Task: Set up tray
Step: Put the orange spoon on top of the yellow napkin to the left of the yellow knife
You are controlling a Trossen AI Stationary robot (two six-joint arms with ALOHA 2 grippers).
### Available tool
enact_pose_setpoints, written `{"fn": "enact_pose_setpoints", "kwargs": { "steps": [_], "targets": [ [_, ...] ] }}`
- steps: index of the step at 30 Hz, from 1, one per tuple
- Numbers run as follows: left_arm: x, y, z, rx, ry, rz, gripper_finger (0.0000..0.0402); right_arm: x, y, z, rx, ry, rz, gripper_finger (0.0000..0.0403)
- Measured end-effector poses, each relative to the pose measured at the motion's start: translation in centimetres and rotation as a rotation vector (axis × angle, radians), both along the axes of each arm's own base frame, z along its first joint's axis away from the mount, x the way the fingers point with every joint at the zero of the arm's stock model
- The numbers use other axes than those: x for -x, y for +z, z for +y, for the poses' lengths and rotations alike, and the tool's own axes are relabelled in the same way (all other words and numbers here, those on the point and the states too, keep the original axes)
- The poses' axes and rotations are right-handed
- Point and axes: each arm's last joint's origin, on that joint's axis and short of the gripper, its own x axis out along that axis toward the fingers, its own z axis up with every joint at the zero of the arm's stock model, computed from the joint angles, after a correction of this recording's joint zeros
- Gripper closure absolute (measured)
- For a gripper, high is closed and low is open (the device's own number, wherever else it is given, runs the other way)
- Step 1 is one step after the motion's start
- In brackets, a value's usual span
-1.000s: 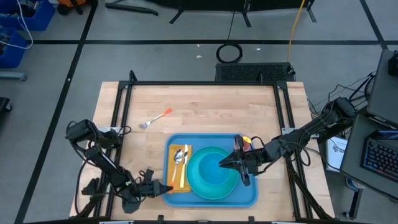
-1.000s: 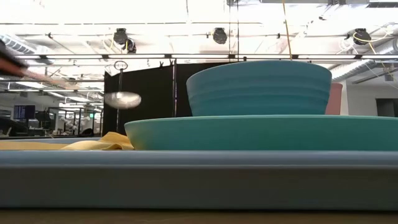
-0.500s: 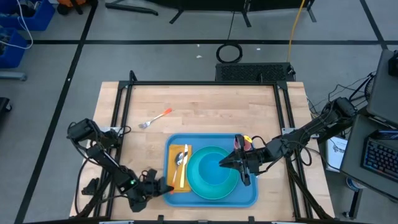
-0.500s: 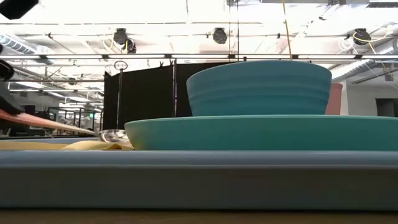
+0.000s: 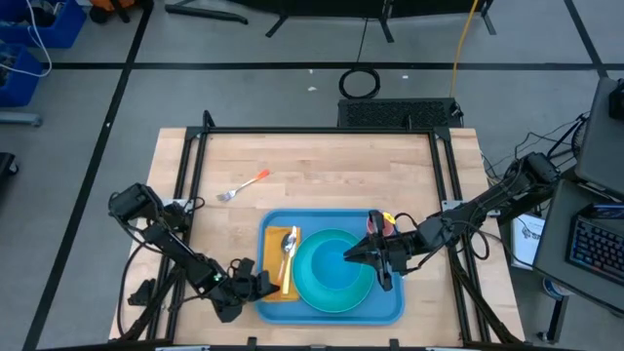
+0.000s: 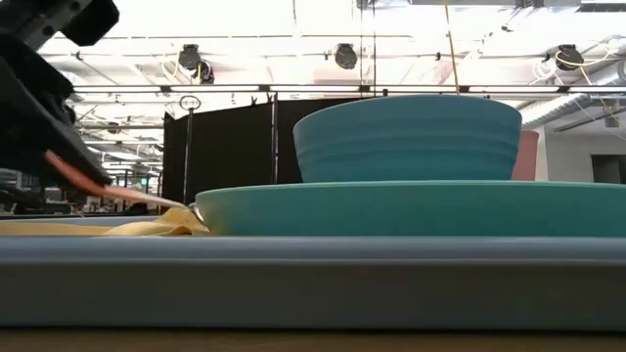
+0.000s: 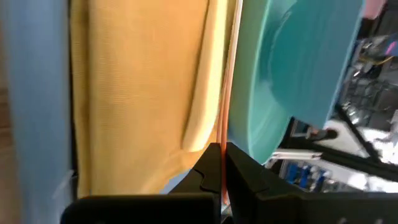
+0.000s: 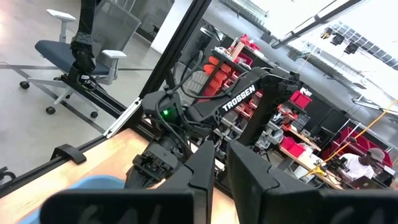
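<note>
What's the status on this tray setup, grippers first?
Left gripper shut on spoon, lowering it onto napkin in tray. Right gripper over plate, holding nothing visible. Fork outside tray.

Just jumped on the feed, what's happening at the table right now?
A place setting is going onto the blue tray. The left gripper is shut on a spoon's orange handle, laying the spoon on the yellow napkin beside the teal plate. A teal bowl sits on the plate. The right gripper hovers over it, holding nothing visible. A fork lies on the bare table, off the tray.
</note>
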Motion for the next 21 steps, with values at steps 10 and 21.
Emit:
{"fn": "enact_pose_setpoints", "kwargs": {
  "steps": [10, 21],
  "targets": [
    [-0.44, -0.12, 0.51, -0.042, -0.033, 0.026, 0.0389, 0.0, 0.0, 0.0, -0.015, 0.001, 0.003, 0.0369],
    [-0.71, -0.26, 1.03, -0.063, -0.014, 0.04, 0.0357, 0.0, 0.0, 0.0, -0.018, 0.002, 0.004, 0.0369]
  ]
}}
